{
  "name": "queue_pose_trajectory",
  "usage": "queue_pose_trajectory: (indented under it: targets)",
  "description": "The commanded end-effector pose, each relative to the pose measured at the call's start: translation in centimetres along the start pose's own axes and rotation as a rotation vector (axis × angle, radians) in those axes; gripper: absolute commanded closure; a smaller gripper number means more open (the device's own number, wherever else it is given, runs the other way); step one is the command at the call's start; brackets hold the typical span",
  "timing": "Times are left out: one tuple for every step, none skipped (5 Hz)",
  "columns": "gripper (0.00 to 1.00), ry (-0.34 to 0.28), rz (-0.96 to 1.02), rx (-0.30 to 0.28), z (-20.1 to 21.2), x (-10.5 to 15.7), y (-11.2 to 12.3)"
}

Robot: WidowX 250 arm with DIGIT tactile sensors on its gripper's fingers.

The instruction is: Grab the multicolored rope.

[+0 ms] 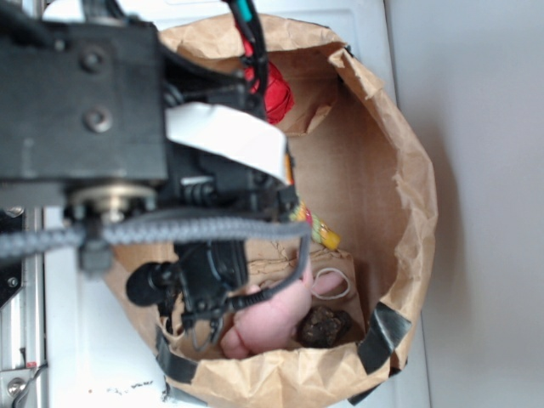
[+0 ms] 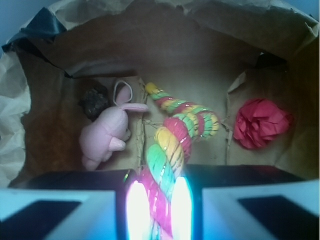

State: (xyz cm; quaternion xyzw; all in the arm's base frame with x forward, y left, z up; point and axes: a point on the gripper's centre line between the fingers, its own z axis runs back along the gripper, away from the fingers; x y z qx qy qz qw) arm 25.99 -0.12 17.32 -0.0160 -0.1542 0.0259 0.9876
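Exterior view: the arm hangs over an open brown paper bag (image 1: pixel 408 161) and hides most of its floor; the gripper (image 1: pixel 204 327) is low inside, by the pink plush bunny (image 1: pixel 272 319), its jaw state unreadable here. Only a short striped end of the multicolored rope (image 1: pixel 319 228) shows past the arm. Wrist view: the rope (image 2: pixel 172 145) lies bent on the bag floor, its near end running up between the two bright fingers (image 2: pixel 137 207), which sit close against it; whether they grip cannot be told. A firm, centred squeeze before lifting looks advisable. The bunny lies left, a red paper ball (image 2: pixel 261 122) right, both clear of the rope; the bag walls leave little room.
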Motion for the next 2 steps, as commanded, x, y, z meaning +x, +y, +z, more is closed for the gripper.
queue_pose_trajectory:
  targets:
    - [1.0,-0.084,-0.008,-0.009,2.13,0.48,-0.63]
    - [1.0,-0.084,-0.002,-0.005,1.84,0.69,-0.72]
